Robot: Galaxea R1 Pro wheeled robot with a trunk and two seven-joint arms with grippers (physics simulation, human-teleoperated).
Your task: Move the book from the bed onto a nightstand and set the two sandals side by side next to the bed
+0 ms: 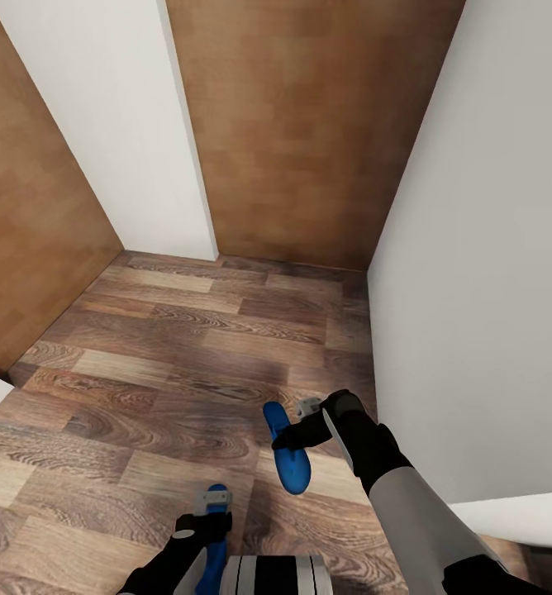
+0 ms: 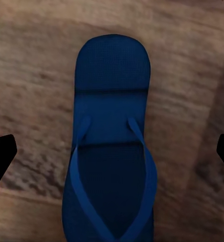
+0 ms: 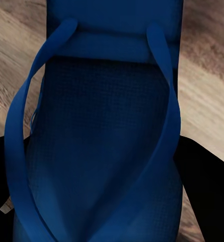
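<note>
Two blue sandals are in view. One sandal (image 1: 287, 459) hangs a little above the wooden floor, with my right gripper (image 1: 299, 436) shut on it; in the right wrist view this sandal (image 3: 104, 151) looms close, with dark fingers (image 3: 205, 191) against its sides. The other sandal (image 2: 112, 146) lies flat on the floor under my left gripper (image 1: 213, 517), whose fingertips (image 2: 2, 154) stand wide apart and clear of its edges. The book, the bed and the nightstand are out of view.
I face a narrow passage with a wood-plank floor (image 1: 185, 347). A white wall (image 1: 483, 248) runs close on the right. A white wall panel (image 1: 119, 124) and brown wood walls (image 1: 309, 124) close off the far end and the left.
</note>
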